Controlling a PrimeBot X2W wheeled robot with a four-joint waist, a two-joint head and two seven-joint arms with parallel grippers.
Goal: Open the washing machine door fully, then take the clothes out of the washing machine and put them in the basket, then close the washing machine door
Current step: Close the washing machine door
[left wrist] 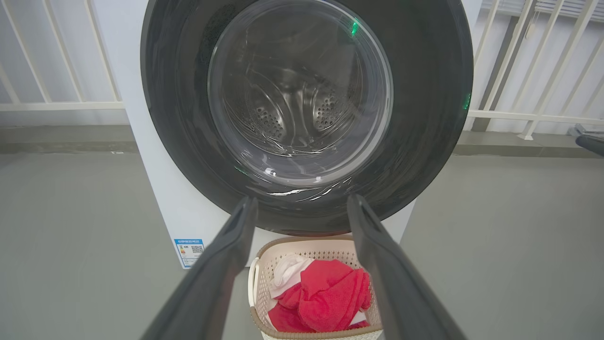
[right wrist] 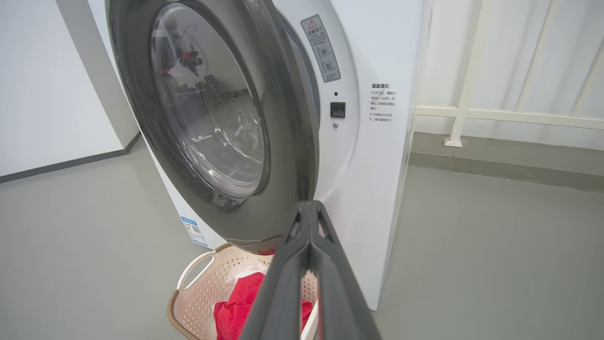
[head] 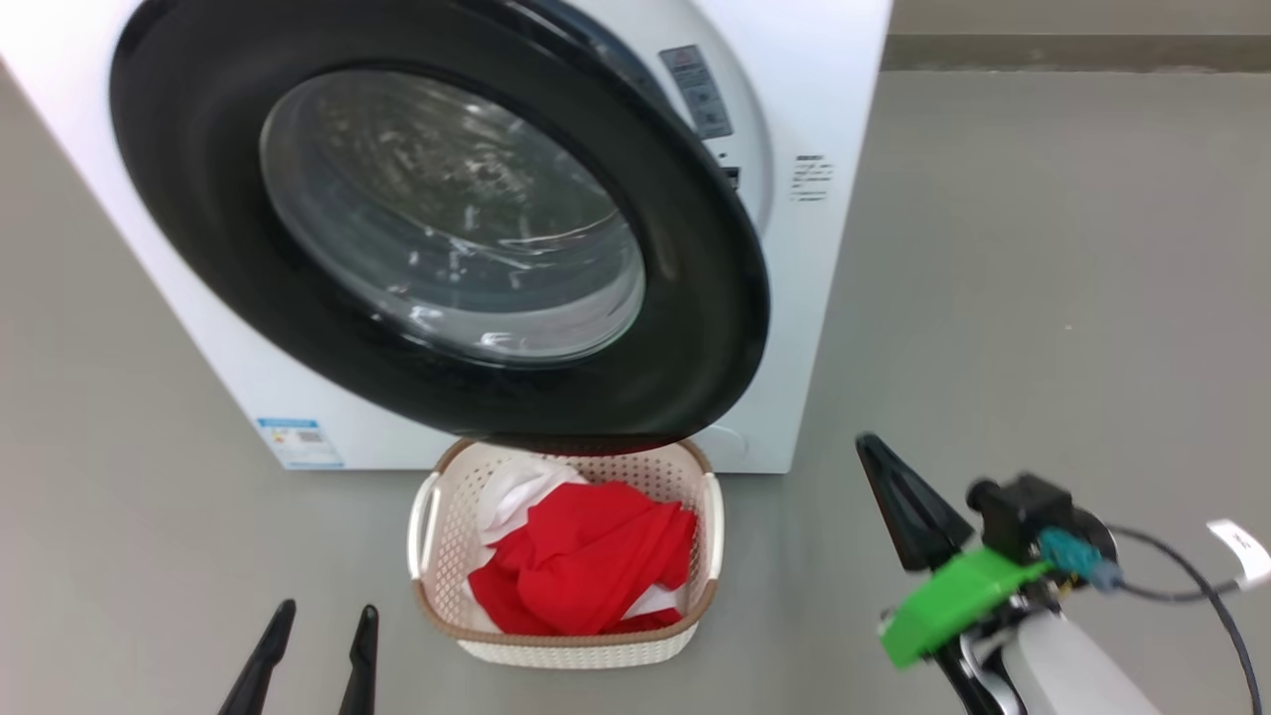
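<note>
1. Left gripper (head: pixel 329 608) is seen in the head view with fingers spread, in front of the washing machine (head: pixel 824 99). The right gripper (head: pixel 874 452) is pressed together on nothing, off its right corner, tips pointed toward it.
2. From the left wrist, the washing machine door (left wrist: pixel 302 94) is met nearly face-on. The basket (left wrist: pixel 306 240), holding the clothes (left wrist: pixel 325 297), is set at the machine's foot.
3. From the right wrist, the door is shown ajar, its free edge swung out from the machine's front.

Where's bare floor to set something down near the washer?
Bare floor right of the washing machine, reaching down to the right pincer. Another patch left of the basket, between the blue label and the left pincer. Crowded: under the door, which overhangs the basket holding the clothes.
</note>
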